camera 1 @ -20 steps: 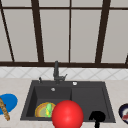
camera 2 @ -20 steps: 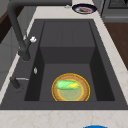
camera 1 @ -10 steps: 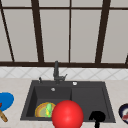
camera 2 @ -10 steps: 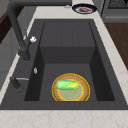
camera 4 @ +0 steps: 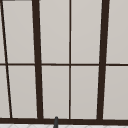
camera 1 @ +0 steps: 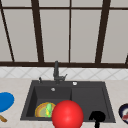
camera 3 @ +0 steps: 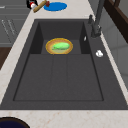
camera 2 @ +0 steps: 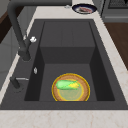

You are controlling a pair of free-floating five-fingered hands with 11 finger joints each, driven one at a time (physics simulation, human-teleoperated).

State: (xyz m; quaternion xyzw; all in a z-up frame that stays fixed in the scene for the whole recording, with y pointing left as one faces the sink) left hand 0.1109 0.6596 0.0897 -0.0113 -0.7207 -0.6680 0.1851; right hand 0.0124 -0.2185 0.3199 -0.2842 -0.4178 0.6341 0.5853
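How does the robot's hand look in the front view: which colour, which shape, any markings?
The right hand is plain black all over, a rounded dark shape that narrows to a thin stem below. No markings, cables or sleeve can be made out on it, and no arm joins it. It shows near the front edge of the sink.

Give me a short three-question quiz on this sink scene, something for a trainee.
1. True or false: the yellow-rimmed bowl stands outside the sink.
2. What lies in the bowl? A) a green vegetable B) a fork C) a cup
3. Fill in: in the front view, the blue plate lies on the counter to the sink's ____.
Key: 1 false, it stands in the basin; 2 A; 3 left.
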